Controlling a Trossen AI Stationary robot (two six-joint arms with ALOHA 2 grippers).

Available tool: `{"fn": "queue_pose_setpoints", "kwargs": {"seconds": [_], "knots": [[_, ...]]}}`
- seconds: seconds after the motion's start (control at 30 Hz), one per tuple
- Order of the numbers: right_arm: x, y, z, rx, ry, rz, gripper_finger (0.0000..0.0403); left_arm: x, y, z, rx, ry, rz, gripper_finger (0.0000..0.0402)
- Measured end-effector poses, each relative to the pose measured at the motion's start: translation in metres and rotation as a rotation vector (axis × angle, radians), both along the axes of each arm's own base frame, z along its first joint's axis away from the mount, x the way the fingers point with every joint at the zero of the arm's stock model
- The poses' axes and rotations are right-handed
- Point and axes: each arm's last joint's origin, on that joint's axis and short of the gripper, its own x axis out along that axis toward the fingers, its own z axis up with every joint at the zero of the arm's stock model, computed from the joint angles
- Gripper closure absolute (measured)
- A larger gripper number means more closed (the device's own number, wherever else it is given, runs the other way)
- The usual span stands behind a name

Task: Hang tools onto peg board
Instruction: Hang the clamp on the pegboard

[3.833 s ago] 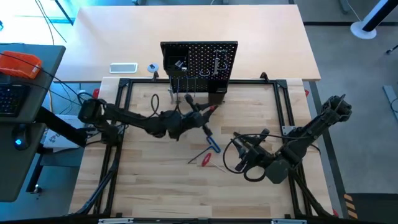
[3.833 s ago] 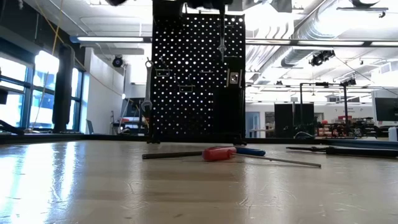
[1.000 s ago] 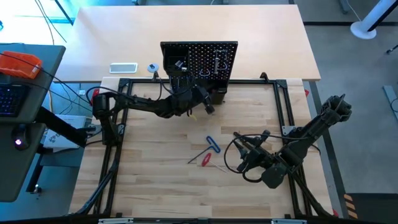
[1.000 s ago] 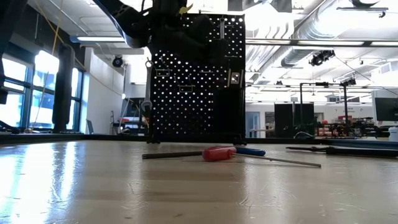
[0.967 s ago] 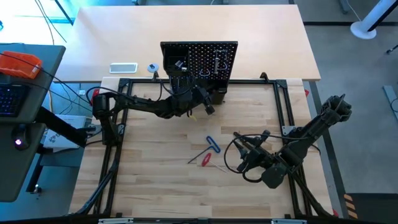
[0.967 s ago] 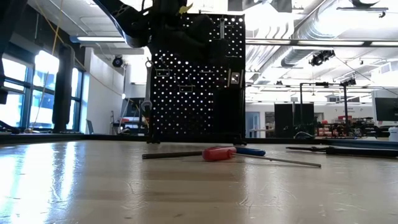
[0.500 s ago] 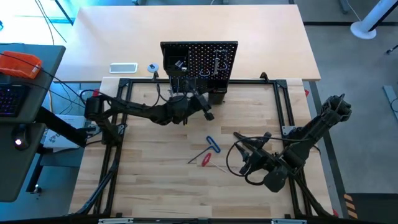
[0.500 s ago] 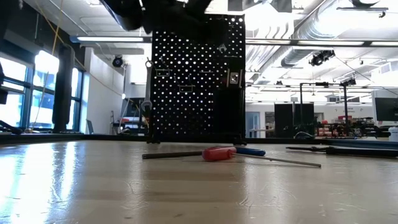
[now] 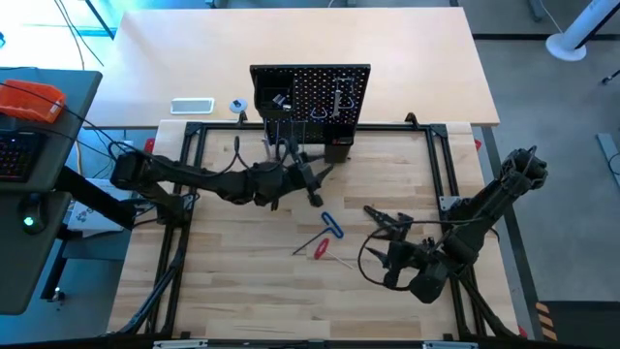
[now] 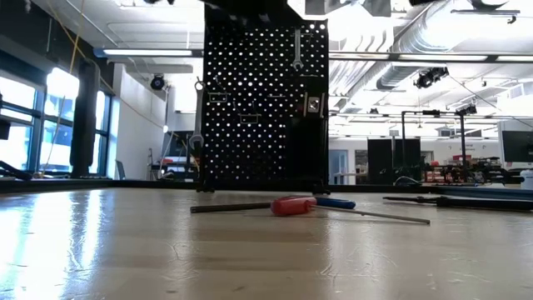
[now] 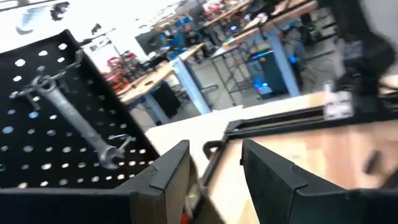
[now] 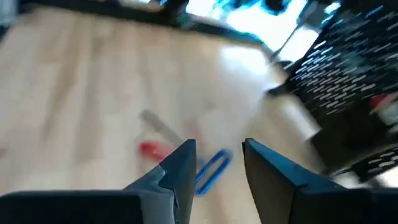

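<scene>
- Left tool [image 9: 312,184], fingers spread and empty, sits at 6 o'clock from the peg board [image 9: 310,97].
- A silver wrench [image 11: 74,121] hangs on the board.
- Right tool [image 9: 387,254], spread and empty; the red-handled screwdriver [image 9: 321,248] and blue-handled T hex key [image 9: 331,225] lie blurred at its 9 o'clock, apparently on the surface [image 9: 242,281].

no legible text, pale tags on peg board [image 10: 265,104] possibly labels, unreadable

Robotics lab or workshop, open-plan: exposed ceiling ducts [image 10: 433,33], strip lights [image 10: 150,52], big windows [image 10: 25,125], rows of blue-legged workbenches [image 11: 180,68] with gear, wooden test table [image 9: 242,281] in a black frame
</scene>
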Motion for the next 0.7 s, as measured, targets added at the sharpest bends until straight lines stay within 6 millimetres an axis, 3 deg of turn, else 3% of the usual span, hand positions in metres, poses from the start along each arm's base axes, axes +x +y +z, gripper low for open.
{"fn": "queue_pose_setpoints", "kwargs": {"seconds": [0.37, 0.7], "knots": [[-0.017, 0.000, -0.016, 0.266, 0.299, 0.049, 0.0274, -0.010, -0.056, -0.016, -0.081, 0.176, -0.223, 0.0260], [-0.049, 0.005, -0.027, 0.389, 0.544, -0.056, 0.0274, -0.012, -0.083, -0.040, -0.219, 0.321, -0.426, 0.0261]]}}
